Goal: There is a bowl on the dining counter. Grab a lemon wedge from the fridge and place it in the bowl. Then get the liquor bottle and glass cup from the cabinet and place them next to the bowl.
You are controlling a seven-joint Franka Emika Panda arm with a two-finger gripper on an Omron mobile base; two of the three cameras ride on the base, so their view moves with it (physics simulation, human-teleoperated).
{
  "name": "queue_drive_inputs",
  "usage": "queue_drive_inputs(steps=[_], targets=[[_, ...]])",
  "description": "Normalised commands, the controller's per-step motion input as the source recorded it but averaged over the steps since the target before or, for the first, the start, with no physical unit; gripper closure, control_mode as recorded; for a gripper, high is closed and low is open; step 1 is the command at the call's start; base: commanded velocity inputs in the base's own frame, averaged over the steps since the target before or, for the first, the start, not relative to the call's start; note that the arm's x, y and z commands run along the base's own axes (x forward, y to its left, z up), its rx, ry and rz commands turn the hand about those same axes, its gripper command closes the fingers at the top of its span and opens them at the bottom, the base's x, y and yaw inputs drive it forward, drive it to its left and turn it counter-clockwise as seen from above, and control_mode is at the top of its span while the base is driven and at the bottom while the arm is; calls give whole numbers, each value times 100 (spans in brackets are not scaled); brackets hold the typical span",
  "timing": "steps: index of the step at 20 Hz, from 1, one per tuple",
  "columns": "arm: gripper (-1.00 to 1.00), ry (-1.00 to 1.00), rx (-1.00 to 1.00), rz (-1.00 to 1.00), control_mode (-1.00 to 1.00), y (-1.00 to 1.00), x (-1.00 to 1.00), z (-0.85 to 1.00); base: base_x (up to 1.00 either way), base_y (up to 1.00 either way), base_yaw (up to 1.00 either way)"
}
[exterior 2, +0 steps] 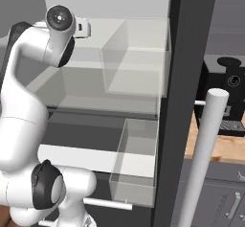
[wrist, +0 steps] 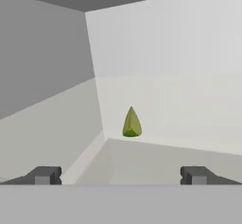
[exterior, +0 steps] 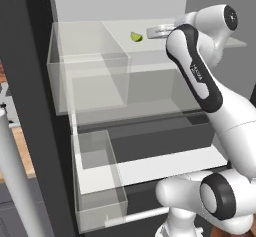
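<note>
1. At lower left and lower right of the hand view, the two dark fingertips (wrist: 45,175) of the gripper (wrist: 121,176) stand wide apart with nothing between them; the claw is released and empty.
2. Centre of the hand view: the lemon wedge (wrist: 131,123) sits straight ahead of the gap between the tips, slightly right of centre and well apart from them. Its long axis runs up the frame, point uppermost, so it lies across the line joining the tips. The coming move is judged to be a straight advance.
3. Upper left of the left base view: a clear door bin (exterior: 90,76) appears to hold nothing; a second clear bin (exterior: 97,181) below it likewise.
4. Upper middle of the left base view: the wedge rests on the pale upper fridge shelf (exterior: 150,56), just left of the hand.
5. Right half of the right base view: the same two bins appear to hold nothing; the fridge door edge (exterior 2: 179,101) stands beside them.
</note>
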Motion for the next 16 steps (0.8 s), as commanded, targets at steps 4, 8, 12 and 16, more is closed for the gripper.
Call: queue_drive_inputs(steps=[4, 8, 12, 16], targets=[[-100, 5, -1, 0, -100, 0, 7, 0, 0, 0, 0], [-100, 13, 0, 0, -100, 0, 17, 0, 0, 0, 0], [-100, 17, 0, 0, -100, 0, 21, 0, 0, 0, 0], [-100, 16, 0, 0, -100, 0, 20, 0, 0, 0, 0]])
